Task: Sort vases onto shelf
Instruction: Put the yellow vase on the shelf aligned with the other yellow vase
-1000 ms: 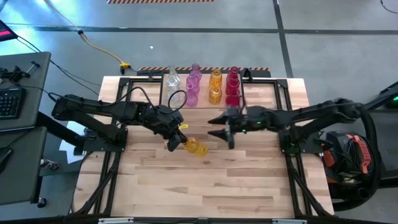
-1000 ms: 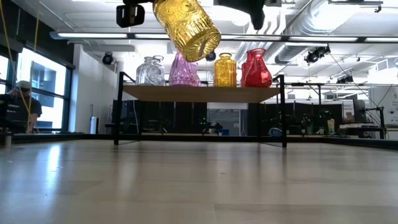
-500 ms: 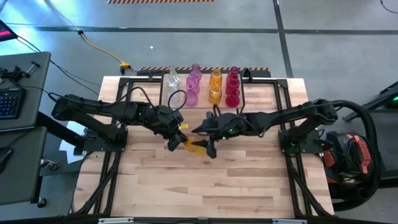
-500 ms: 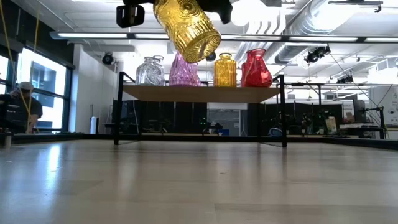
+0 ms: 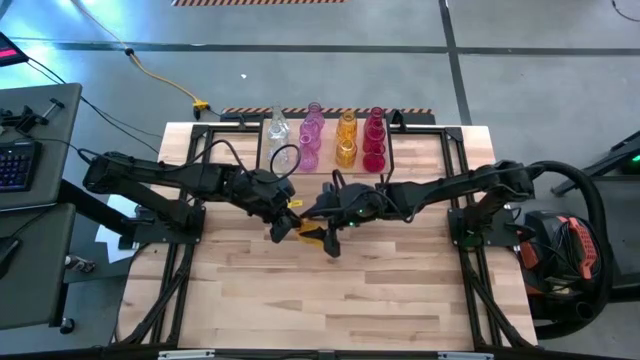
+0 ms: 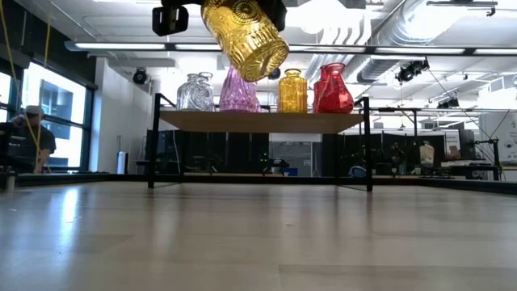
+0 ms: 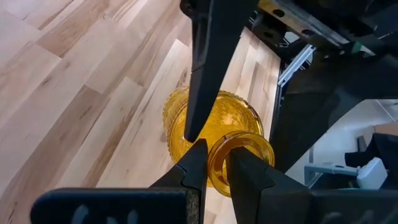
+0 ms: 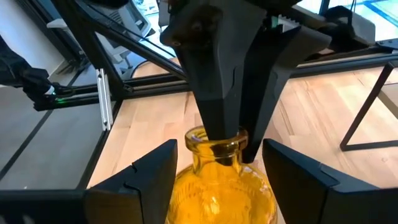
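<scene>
Here, an amber vase [image 5: 316, 236] is held in the air above the table [image 5: 400, 290], pinched at the rim of its neck by the left pincer [image 7: 210, 167], one finger inside the mouth and one outside. The right pincer [image 8: 214, 171] is spread wide around the body of the same vase, its fingers apart and not yet touching the glass.

A slip is judged the main risk: the vase hangs tilted from a thin rim grip, so if the left pincer is released before the right one is closed, the glass could be dropped onto the table. A knock from the closing fingers could also twist it loose.

Beyond both pincers, eight vases are counted on the shelf [image 6: 258, 121]: two clear [image 5: 277, 128], two pink [image 5: 312, 125], two amber [image 5: 346, 130], two red [image 5: 375, 128].
</scene>
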Controlling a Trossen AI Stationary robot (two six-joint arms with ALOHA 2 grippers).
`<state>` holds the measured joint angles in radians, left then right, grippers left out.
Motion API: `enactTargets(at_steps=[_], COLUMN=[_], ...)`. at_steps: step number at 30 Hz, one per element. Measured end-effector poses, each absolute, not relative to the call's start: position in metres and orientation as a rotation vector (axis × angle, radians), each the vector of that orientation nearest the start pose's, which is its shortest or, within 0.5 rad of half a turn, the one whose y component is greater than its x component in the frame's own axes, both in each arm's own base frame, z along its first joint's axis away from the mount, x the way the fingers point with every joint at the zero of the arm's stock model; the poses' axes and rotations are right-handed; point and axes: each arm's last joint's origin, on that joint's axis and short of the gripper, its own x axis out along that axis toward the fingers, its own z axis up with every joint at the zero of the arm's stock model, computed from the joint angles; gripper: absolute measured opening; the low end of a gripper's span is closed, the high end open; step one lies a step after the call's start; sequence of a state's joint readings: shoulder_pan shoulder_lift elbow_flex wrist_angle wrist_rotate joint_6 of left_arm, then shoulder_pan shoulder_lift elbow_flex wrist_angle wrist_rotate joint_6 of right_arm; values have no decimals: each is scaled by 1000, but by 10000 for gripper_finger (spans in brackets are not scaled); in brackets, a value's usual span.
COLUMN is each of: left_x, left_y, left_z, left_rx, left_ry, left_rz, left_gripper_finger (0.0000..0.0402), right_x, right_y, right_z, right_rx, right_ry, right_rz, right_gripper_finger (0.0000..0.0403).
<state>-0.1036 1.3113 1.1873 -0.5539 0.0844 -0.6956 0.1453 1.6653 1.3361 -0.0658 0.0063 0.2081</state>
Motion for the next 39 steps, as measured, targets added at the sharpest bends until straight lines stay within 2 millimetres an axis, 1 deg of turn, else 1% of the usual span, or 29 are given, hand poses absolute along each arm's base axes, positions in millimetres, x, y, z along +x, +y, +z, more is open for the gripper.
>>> enactTargets(at_steps=[13, 15, 17, 23, 25, 39], left_x=[280, 280, 281, 284, 284, 285], left_y=[-25, -25, -25, -24, -24, -16], left_z=[328, 328, 327, 324, 322, 323], left_rx=[-698, -696, -693, -707, -718, -756], left_ry=[680, 682, 684, 695, 701, 697], left_rz=[91, 93, 95, 106, 112, 119], left_gripper_finger=[35, 35, 35, 35, 35, 35], right_x=[385, 385, 385, 385, 384, 384], right_y=[55, 53, 53, 53, 52, 52], right_z=[301, 301, 301, 299, 298, 298], right_rx=[169, 166, 166, 158, 153, 157], right_ry=[417, 420, 424, 435, 445, 443], right_rz=[77, 75, 73, 73, 72, 69], right_gripper_finger=[226, 220, 207, 138, 124, 125])
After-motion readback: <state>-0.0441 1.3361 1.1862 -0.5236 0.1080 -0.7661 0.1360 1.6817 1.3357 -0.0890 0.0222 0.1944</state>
